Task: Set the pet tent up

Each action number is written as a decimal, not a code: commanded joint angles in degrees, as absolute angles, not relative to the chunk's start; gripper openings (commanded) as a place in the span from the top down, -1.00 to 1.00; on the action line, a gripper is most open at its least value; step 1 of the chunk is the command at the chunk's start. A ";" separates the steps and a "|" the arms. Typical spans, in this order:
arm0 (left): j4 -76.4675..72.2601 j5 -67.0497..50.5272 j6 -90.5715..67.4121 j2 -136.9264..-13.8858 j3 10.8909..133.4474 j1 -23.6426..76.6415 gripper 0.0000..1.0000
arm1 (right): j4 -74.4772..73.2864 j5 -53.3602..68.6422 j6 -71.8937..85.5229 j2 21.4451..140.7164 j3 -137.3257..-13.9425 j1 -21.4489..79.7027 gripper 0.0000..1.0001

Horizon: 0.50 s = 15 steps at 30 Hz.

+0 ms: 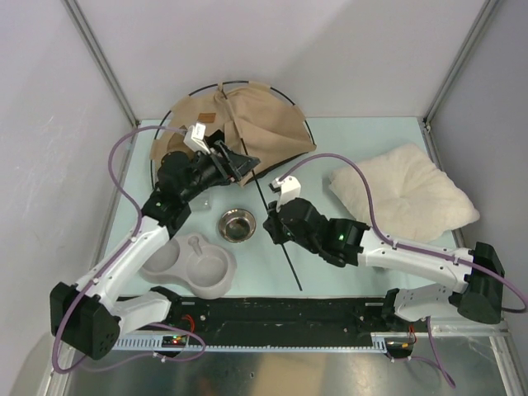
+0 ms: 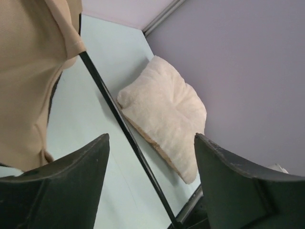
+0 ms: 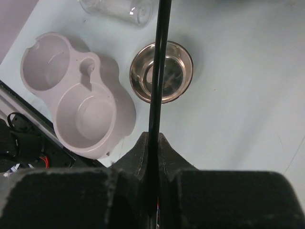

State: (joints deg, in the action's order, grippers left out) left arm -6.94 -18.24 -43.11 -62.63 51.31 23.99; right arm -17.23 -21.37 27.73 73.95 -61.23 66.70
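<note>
The pet tent (image 1: pixel 239 115) stands partly raised at the back of the table, tan fabric with thin black poles arcing round it. One loose black pole (image 1: pixel 287 256) runs from the fabric toward the near edge. My right gripper (image 1: pixel 271 224) is shut on this pole; in the right wrist view the pole (image 3: pixel 159 57) rises straight out of the pinched gripper (image 3: pixel 151 138). My left gripper (image 1: pixel 239 165) hovers open at the tent's near edge. In the left wrist view the pole (image 2: pixel 124 124) crosses between the wide-apart fingers of that gripper (image 2: pixel 151 143) without touching them, with the tan fabric (image 2: pixel 28 71) at the left.
A steel bowl (image 1: pixel 236 223) sits between the arms, next to a grey double pet bowl (image 1: pixel 188 266) near the left arm. The cream pillow (image 1: pixel 404 194) lies at the right. A clear cup (image 3: pixel 116 7) shows beyond the bowls. Grey walls enclose the table.
</note>
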 commanded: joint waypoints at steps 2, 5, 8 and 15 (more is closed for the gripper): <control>-10.10 -19.65 -50.55 -66.91 51.31 25.32 -0.21 | -12.36 -17.84 24.53 74.28 -63.90 67.56 0.88; -10.11 -19.84 -51.08 -68.29 52.05 25.93 0.16 | -12.39 -16.70 23.97 74.29 -63.96 67.54 0.86; -10.11 -19.88 -51.10 -68.83 52.56 26.16 0.54 | -13.22 -13.72 23.39 74.39 -63.98 67.21 0.51; -10.09 -19.43 -51.56 -69.62 53.74 26.19 0.99 | -19.07 -2.67 22.08 72.51 -63.93 64.12 -0.60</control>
State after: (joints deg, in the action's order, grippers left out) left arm -6.83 -18.76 -51.66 -69.54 51.31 25.80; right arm -16.47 -10.57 23.99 74.35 -61.52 65.89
